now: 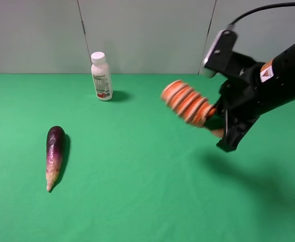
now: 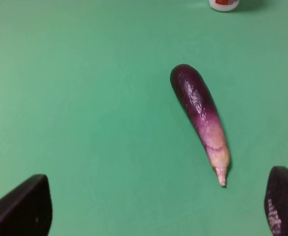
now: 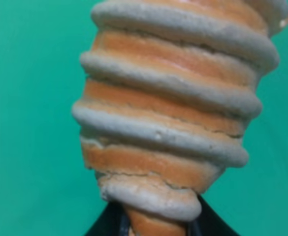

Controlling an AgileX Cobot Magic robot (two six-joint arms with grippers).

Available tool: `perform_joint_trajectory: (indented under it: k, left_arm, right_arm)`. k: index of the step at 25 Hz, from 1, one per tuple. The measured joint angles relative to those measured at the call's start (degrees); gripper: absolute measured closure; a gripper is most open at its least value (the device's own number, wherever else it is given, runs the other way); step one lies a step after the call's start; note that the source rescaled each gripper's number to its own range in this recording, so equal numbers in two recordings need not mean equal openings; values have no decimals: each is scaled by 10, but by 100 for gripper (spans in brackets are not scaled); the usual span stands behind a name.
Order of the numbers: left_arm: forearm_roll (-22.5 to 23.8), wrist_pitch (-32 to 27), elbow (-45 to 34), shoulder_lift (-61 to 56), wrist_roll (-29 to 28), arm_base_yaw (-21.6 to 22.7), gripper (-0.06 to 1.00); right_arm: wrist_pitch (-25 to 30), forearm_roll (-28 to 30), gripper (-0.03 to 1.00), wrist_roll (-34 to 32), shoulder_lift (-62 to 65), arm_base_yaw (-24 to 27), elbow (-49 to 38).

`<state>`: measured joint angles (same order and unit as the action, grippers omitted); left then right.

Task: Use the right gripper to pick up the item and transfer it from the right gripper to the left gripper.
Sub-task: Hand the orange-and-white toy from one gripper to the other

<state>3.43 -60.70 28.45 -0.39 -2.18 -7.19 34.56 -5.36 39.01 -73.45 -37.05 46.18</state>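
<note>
The item [image 1: 187,102], an orange-and-cream spiral roll, is held in the air over the right half of the green table. My right gripper [image 1: 214,117] is shut on its narrow right end, and the roll sticks out to the upper left. In the right wrist view the item [image 3: 173,108] fills the frame, with black fingers [image 3: 109,227] at its base. My left gripper [image 2: 153,209] is open and empty. Its fingertips [image 2: 20,209] show wide apart above the table, near the eggplant. The left arm is out of the exterior high view.
A purple eggplant [image 1: 55,154] lies on the left of the green table [image 1: 147,201], and shows in the left wrist view [image 2: 200,115]. A white bottle [image 1: 101,76] stands upright at the back; its base shows in the left wrist view [image 2: 224,4].
</note>
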Motion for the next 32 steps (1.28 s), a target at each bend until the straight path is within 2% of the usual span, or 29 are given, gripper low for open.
perform_joint_trajectory:
  k: [3, 6, 15, 22, 32]
  left_arm:
    - [0, 0, 0, 0, 0, 0, 15]
    - [0, 0, 0, 0, 0, 0, 15]
    - [0, 0, 0, 0, 0, 0, 15]
    - [0, 0, 0, 0, 0, 0, 15]
    - [3, 0, 0, 0, 0, 0, 15]
  right_arm:
    - [-16, -16, 93, 37, 0, -57, 0]
    - [-44, -26, 93, 42, 0, -76, 0]
    - [-101, -36, 93, 43, -2, -77, 0]
    - [-112, -59, 93, 44, -5, -77, 0]
    - [-113, -62, 93, 44, -5, -77, 0]
